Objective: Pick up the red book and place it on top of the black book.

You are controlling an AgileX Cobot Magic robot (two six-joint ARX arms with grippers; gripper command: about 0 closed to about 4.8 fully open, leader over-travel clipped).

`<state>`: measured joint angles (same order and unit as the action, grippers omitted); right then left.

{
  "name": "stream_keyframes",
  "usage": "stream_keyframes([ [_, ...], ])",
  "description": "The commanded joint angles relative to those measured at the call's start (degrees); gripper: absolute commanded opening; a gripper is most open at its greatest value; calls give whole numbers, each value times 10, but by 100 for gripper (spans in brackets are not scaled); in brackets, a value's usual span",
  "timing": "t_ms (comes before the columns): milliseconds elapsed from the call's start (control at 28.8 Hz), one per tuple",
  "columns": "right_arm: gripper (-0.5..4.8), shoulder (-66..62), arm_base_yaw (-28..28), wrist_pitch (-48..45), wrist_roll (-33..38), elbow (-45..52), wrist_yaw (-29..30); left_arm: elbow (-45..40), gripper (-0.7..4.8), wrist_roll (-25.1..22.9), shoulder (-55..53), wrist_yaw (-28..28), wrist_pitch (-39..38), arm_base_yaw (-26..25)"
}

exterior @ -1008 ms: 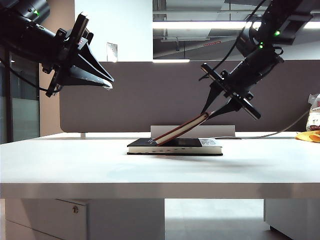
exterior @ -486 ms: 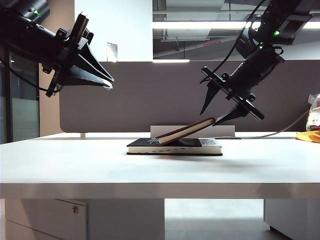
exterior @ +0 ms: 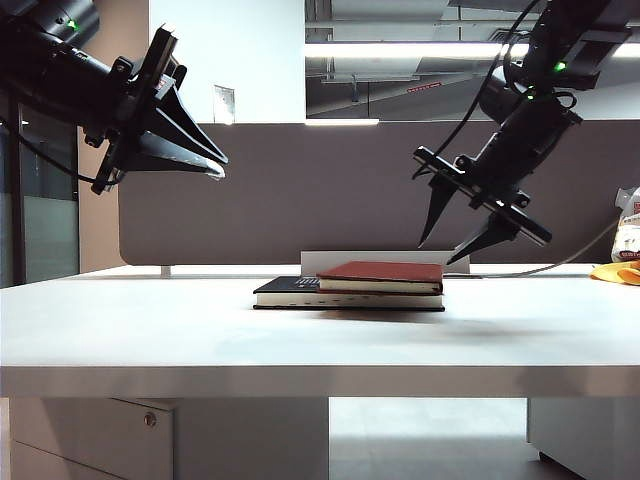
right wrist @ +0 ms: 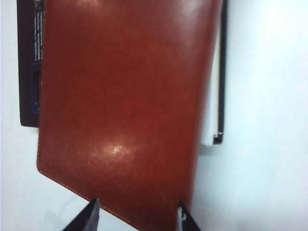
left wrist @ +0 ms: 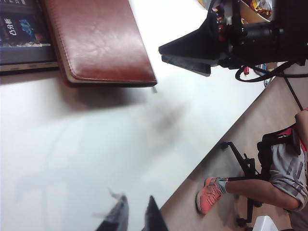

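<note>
The red book [exterior: 381, 274] lies flat on the black book [exterior: 290, 293] at frame centre; the right gripper [exterior: 459, 231] hangs spread and empty just right, while the left gripper [exterior: 212, 162], upper left, has near-closed jaws holding nothing.

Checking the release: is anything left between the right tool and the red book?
No. In the exterior view only bare air separates the open right tool from the red book lying flat on the black book.

Exterior low, table-level, wrists looking down, sharing red book [exterior: 380, 272]
</note>
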<state>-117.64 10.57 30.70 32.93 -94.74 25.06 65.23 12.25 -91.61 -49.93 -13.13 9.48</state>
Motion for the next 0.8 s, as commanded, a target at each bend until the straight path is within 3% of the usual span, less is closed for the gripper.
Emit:
stream_keyframes([
  [35, 203, 8, 1, -10, -5, -4, -11, 3, 53, -5, 2, -5, 1, 0],
  [313, 198, 9, 1, -9, -6, -4, -10, 3, 52, -4, 2, -3, 1, 0],
  [347, 183, 9, -1, -8, -6, -4, -11, 3, 51, -3, 2, -2, 1, 0],
  [486, 33, 9, -13, 8, -22, -4, -12, 3, 17, 1, 2, 21, 1, 12],
  [625, -2, 9, -28, 32, -32, -4, -12, 3, 17, 0, 1, 32, 1, 33],
  [799, -1, 7, -27, 30, -35, -4, -25, 3, 17, 2, 1, 32, -5, 33],
])
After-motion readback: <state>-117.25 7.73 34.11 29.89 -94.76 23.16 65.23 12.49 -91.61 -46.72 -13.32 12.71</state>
